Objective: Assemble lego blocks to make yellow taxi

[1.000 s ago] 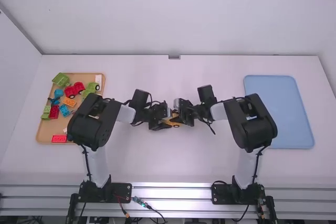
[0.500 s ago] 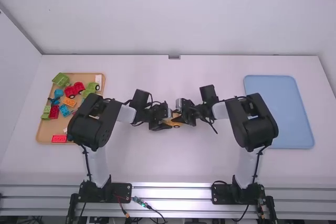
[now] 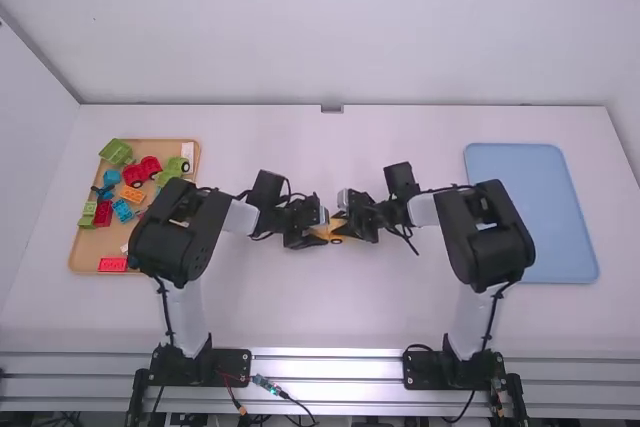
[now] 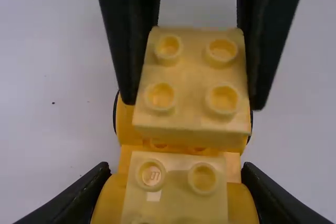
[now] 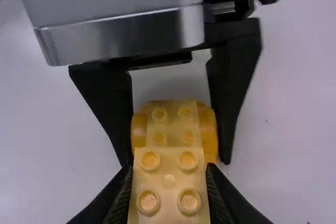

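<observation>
Left wrist view: yellow car base [image 4: 108, 203] being pinched by left tool [image 4: 177, 170], pale block [image 4: 190, 72] by right tool [image 4: 193, 100], over mid-tabletop [image 3: 330, 312]. Block apparently being fitted; stud alignment, then pressing, being called for.

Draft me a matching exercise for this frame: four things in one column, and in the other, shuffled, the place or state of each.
Things
1. Left gripper
2. Blue tray
3. Right gripper
4. Orange block

Place or state
A. Closed on a pale yellow block with round studs
B. Lying among other pieces on the tan tray
C. Closed on the yellow-orange car base
D. On the table, toward its right-hand side

Right pairs: 1-C, 2-D, 3-A, 4-B
</observation>
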